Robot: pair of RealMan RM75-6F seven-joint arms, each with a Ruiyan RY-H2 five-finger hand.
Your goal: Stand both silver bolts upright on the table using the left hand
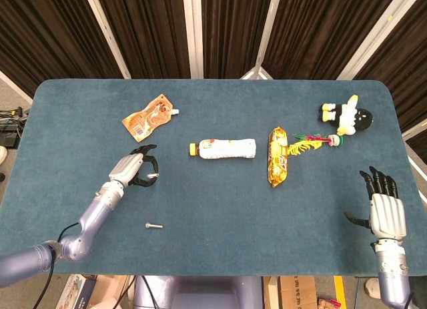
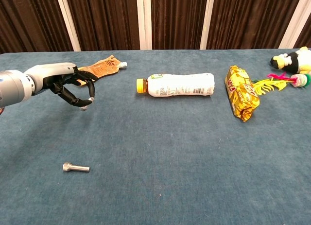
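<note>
The left hand (image 2: 68, 86) pinches one silver bolt (image 2: 85, 107) at its fingertips above the tabletop's (image 1: 213, 209) left side. The second bolt (image 2: 76, 167) lies flat toward the near edge. An orange pouch (image 1: 148, 117) lies behind; the right hand (image 1: 387, 209) rests with fingers spread, holding nothing.

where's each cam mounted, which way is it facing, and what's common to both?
Head view: high, looking steeply down on the table; shows left hand and right hand.
Chest view: low at the near edge, facing across toward the curtains; only the left hand shows.
Shared: left hand, lying bolt, bottle.
</note>
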